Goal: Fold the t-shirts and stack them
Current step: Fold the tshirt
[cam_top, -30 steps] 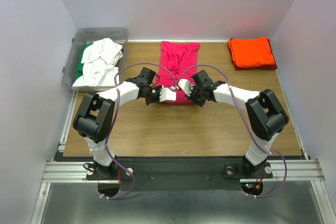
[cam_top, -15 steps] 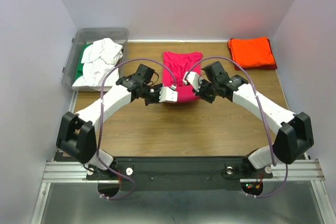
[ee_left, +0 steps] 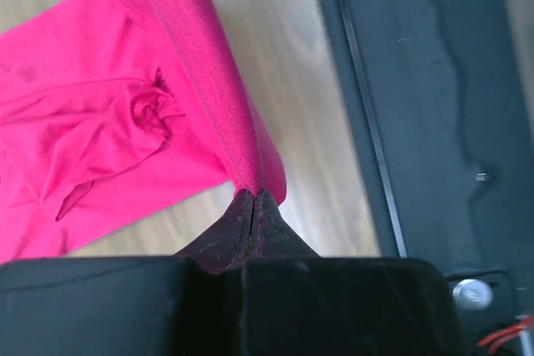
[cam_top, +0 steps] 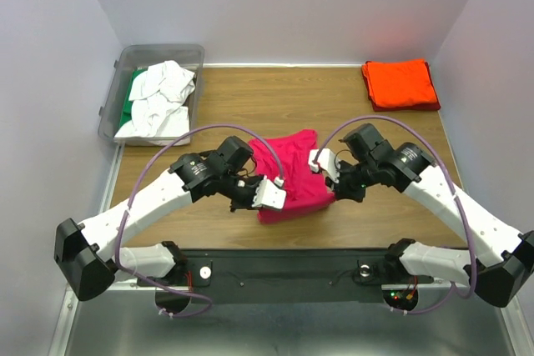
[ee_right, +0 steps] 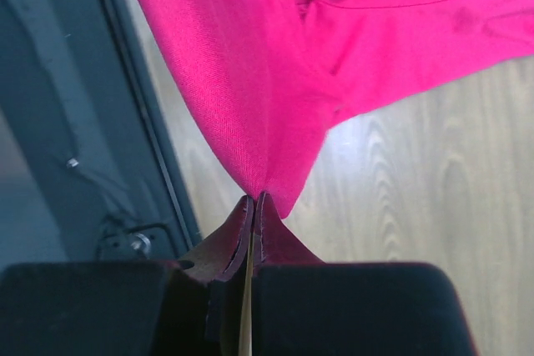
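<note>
The magenta-pink t-shirt (cam_top: 292,174) hangs and drags between both grippers near the table's front edge. My left gripper (cam_top: 265,203) is shut on its near left corner; the cloth (ee_left: 125,122) rises from the fingertips (ee_left: 244,210) in the left wrist view. My right gripper (cam_top: 329,185) is shut on its near right corner; the cloth (ee_right: 250,64) rises from the fingertips (ee_right: 269,214) in the right wrist view. A folded orange-red t-shirt (cam_top: 400,84) lies at the back right. White t-shirts (cam_top: 158,97) and a green one (cam_top: 133,89) lie in the bin.
The clear grey plastic bin (cam_top: 117,81) stands at the back left. The table's front edge and the black base rail (cam_top: 284,260) lie right below both grippers. Purple cables arch over both arms.
Both grippers have pulled the magenta-pink t-shirt from the table's middle back towards the front edge, holding its near corners. Both arms have drawn back and spread wide.
</note>
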You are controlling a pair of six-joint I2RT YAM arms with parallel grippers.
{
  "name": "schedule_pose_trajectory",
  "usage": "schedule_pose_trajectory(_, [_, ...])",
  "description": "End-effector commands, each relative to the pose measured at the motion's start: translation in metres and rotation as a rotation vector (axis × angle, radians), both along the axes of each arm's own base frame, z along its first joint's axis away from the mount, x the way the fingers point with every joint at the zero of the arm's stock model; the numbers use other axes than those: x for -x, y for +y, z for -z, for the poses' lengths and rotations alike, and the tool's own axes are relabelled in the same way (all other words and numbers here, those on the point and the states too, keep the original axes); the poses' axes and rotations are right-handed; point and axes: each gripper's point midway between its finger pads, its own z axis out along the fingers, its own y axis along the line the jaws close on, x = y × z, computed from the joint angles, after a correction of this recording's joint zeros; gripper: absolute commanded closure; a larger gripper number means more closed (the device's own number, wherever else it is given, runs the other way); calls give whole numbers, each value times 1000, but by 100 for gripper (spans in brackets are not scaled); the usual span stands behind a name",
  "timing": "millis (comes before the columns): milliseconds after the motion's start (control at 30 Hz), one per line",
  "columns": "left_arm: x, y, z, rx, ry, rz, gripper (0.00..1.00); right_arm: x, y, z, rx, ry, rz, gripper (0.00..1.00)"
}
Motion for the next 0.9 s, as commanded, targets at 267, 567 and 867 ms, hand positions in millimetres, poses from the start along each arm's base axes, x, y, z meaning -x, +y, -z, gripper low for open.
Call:
schedule_pose_trajectory(267, [-25,2,-14,-22,68,-72,100,-54,9,-15,60,-124,33,99])
schedule_pose_trajectory(567, [-113,15,-15,-33,18,-132,100,-125,14,-7,73,-181,17,99])
schedule_pose_trajectory(867, [-215,15,35,-61,65,-286,100,-225,7,58,69,-84,71,99])
